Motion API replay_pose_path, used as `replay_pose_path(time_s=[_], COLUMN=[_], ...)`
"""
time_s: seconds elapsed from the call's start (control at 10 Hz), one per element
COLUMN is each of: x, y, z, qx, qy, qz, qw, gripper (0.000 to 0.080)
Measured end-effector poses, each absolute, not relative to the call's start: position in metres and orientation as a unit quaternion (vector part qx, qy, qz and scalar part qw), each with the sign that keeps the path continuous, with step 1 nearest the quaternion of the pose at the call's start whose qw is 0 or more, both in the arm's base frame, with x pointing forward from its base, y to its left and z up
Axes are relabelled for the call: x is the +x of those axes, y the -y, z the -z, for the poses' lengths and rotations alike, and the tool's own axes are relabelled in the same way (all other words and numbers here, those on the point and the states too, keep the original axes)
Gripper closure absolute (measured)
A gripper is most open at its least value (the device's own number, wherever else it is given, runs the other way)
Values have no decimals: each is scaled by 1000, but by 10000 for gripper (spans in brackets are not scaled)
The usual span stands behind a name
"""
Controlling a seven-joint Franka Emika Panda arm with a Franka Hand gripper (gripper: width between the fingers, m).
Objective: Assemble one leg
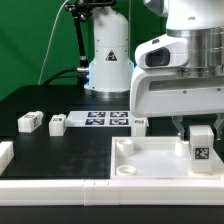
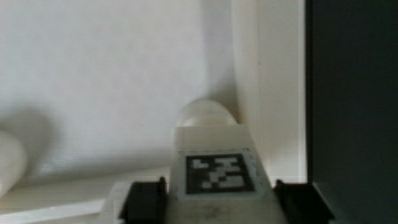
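Observation:
My gripper point(image 1: 201, 140) is shut on a leg point(image 1: 201, 143), a small white block with a black-and-white tag, and holds it upright over the right part of the large white panel point(image 1: 150, 160). In the wrist view the leg point(image 2: 217, 165) sits between my dark fingertips point(image 2: 146, 198), its rounded far end pointing at the panel point(image 2: 107, 90) near the panel's edge. Two other legs point(image 1: 30, 122) point(image 1: 57, 123) lie on the black table at the exterior view's left. Another small leg point(image 1: 140, 122) lies just right of the marker board.
The marker board point(image 1: 107, 119) lies on the table behind the panel. A white block point(image 1: 5, 153) sits at the exterior view's left edge. A white rail point(image 1: 50, 186) runs along the front. The arm's base point(image 1: 108, 60) stands at the back.

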State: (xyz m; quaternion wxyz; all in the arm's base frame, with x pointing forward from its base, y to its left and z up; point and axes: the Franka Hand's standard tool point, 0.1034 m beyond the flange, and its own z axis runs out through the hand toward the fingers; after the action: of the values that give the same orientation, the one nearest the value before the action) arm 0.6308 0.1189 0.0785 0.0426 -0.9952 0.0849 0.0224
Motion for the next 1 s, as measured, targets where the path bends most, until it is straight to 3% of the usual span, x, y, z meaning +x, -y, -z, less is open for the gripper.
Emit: replay_pose_path(time_s=[0.4,0.6,0.8,0.9,1.0], x=[631,630,630,630,630], y=[-121,-126,-125,-124,-125], z=[-77,-77,-77,-76,-75], qx=[-951,-928,-942,-948,-956], qy=[-302,-366,-329,-312,-287], qz=[-37,-41,-39,-39,-38], qw=[54,48,49,49,49], gripper=[508,508,508,415,240])
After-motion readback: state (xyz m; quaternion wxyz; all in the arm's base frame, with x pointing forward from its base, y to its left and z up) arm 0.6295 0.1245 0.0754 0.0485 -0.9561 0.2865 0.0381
